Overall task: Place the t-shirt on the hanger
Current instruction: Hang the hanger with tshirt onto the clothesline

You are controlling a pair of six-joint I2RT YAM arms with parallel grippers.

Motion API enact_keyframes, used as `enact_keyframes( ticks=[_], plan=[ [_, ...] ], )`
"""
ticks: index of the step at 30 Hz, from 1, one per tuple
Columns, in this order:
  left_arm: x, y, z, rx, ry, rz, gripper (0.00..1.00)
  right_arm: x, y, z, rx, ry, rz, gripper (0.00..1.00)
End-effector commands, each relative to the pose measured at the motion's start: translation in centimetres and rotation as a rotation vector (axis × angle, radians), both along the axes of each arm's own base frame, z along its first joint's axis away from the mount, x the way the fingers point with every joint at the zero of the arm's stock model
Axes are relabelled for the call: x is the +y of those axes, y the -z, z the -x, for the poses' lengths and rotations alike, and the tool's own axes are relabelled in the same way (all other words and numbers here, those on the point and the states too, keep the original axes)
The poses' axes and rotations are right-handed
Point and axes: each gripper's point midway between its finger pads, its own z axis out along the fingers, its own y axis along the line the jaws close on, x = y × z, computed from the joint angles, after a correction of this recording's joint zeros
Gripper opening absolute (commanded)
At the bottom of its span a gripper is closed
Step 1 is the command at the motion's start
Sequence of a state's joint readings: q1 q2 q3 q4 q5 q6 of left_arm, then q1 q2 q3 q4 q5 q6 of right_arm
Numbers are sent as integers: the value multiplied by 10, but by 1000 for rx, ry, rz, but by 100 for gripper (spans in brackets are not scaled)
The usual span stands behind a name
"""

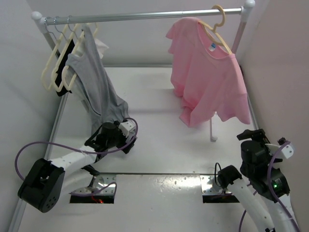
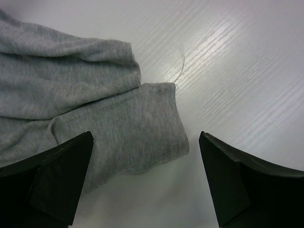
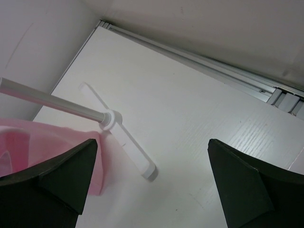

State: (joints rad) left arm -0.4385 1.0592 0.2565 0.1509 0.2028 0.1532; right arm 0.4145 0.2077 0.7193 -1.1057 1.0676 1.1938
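The pink t-shirt (image 1: 205,72) hangs on the peach-beige hanger (image 1: 216,26), whose hook sits over the metal rail (image 1: 145,16) at the right end. A small blue neck label (image 1: 212,46) shows at the collar. The shirt's hem also shows at the left of the right wrist view (image 3: 28,147). My right gripper (image 1: 252,136) is open and empty, low at the right, apart from the shirt; in its own view (image 3: 152,190) the jaws stand wide over the table and the rack's foot. My left gripper (image 1: 126,129) is open and empty at the lower end of the gray garment (image 2: 71,109).
A gray garment (image 1: 94,79) hangs from the rail's left end and drapes to the table. Several cream hangers (image 1: 53,65) and a black garment (image 1: 65,67) bunch there. The rack's white foot (image 3: 121,137) and post (image 3: 47,100) stand by the right gripper. Walls close both sides.
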Motion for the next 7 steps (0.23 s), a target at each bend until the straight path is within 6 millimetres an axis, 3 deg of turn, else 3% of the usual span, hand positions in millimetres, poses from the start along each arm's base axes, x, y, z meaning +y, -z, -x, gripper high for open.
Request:
enact_keyframes(
  ticks=[1, 7],
  plan=[
    [-4, -12, -11, -54, -6, 27, 100, -2, 1, -4, -12, 32, 0, 100],
    [-3, -12, -12, -52, -19, 28, 100, -2, 3, -4, 5, 32, 8, 100]
  ],
)
